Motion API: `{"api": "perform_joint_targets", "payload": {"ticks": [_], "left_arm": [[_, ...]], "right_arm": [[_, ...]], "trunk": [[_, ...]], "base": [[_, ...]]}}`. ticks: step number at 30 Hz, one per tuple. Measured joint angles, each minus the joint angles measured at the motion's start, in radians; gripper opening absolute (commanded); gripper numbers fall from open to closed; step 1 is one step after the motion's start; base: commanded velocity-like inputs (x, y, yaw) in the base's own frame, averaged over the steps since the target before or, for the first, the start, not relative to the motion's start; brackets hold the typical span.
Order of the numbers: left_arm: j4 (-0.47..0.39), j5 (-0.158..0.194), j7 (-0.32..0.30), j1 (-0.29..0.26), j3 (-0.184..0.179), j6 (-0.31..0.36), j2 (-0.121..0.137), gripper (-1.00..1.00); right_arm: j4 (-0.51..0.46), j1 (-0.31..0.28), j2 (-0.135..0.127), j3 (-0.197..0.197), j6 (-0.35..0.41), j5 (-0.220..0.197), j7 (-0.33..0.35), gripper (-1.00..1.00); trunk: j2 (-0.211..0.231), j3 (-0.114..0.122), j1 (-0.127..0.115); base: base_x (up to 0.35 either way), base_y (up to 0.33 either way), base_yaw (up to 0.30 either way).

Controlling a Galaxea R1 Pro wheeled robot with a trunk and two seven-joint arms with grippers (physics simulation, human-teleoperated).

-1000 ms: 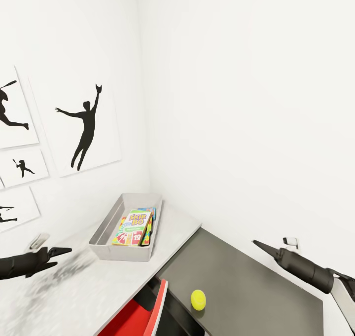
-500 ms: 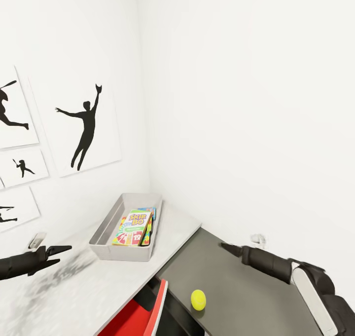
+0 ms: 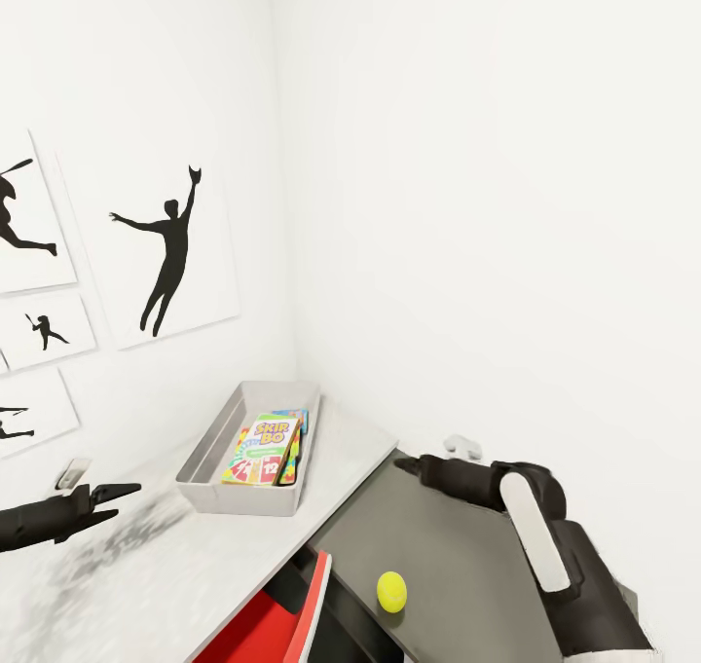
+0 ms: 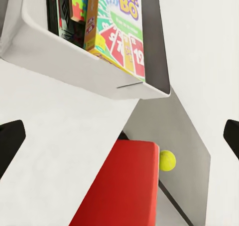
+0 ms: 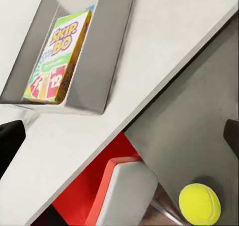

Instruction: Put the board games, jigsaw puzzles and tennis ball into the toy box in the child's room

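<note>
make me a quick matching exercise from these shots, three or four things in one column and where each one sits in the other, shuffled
Things
1. Skip-Bo box
2. tennis ball
3. toy box
4. red chair

Places
A. on the dark grey cabinet
B. on the white table, by the room's corner
C. below the table's edge
D. inside the grey bin

Pairs: 1-D, 2-A, 3-B, 4-C

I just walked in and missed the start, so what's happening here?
A two-armed robot is tidying toys into a light grey shallow toy box on the white table. The green, yellow and red Skip-Bo game box already lies inside. A small yellow-green tennis ball sits out on the lower dark grey cabinet. The right gripper hangs open above that cabinet, holding nothing. The left gripper hovers open over the table.
</note>
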Motion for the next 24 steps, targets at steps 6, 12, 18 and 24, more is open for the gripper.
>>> {"api": "perform_joint_targets", "payload": {"ticks": [6, 12, 18, 24], "left_arm": [[0.002, 0.000, 0.000, 0.000, -0.001, -0.001, 0.000, 1.00], [0.003, 0.000, 0.000, 0.000, 0.000, -0.001, 0.003, 1.00], [0.004, 0.000, 0.000, 0.000, 0.000, -0.001, 0.005, 1.00], [0.004, 0.000, 0.000, 0.000, 0.000, -0.001, 0.009, 1.00]], "right_arm": [[0.114, -0.128, 0.030, 0.094, 0.007, 0.011, -0.176, 1.00], [0.312, -0.247, 0.061, 0.135, 0.008, 0.009, -0.272, 1.00], [0.467, -0.317, 0.087, 0.144, 0.008, 0.014, -0.315, 1.00], [0.520, -0.334, 0.095, 0.151, 0.008, 0.015, -0.355, 1.00]], "trunk": [[0.000, 0.000, 0.000], [0.000, 0.000, 0.000], [0.000, 0.000, 0.000], [0.000, 0.000, 0.000]], "base": [[0.000, 0.000, 0.000], [0.000, 0.000, 0.000], [0.000, 0.000, 0.000], [0.000, 0.000, 0.000]]}}
